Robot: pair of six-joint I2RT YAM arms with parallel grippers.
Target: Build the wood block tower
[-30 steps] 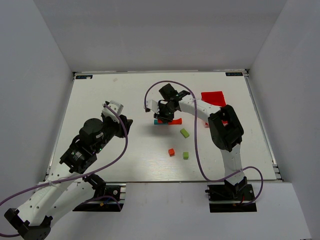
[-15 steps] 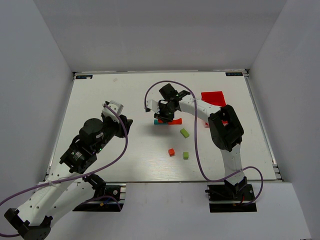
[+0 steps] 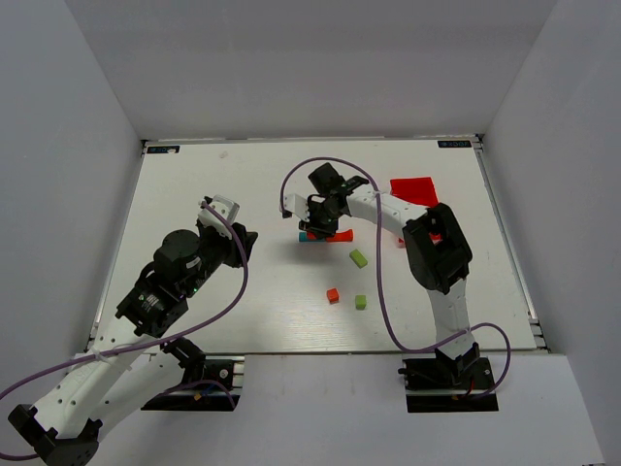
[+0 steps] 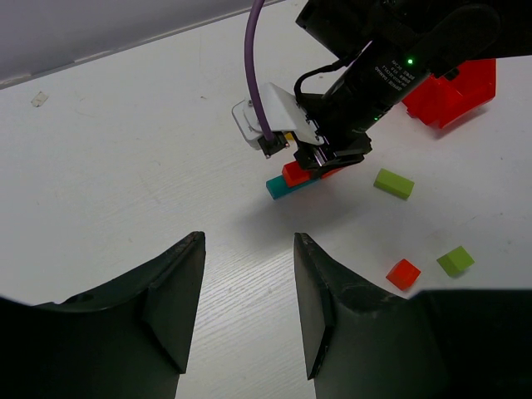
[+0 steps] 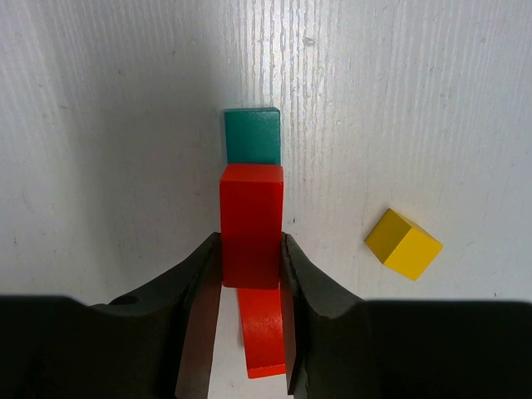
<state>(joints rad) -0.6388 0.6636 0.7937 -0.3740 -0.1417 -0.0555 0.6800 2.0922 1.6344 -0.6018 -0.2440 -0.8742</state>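
The wood block tower is a teal bar with a red bar lying along it. My right gripper is shut on a red block directly over the teal bar; I cannot tell whether the block touches it. The left wrist view shows this red block low on the teal bar. A yellow cube lies just beside the tower. My left gripper is open and empty, well to the left of the tower above bare table.
A lime-green block, a small lime cube and an orange-red cube lie loose in front of the tower. A red plastic bin stands at the back right, behind the right arm.
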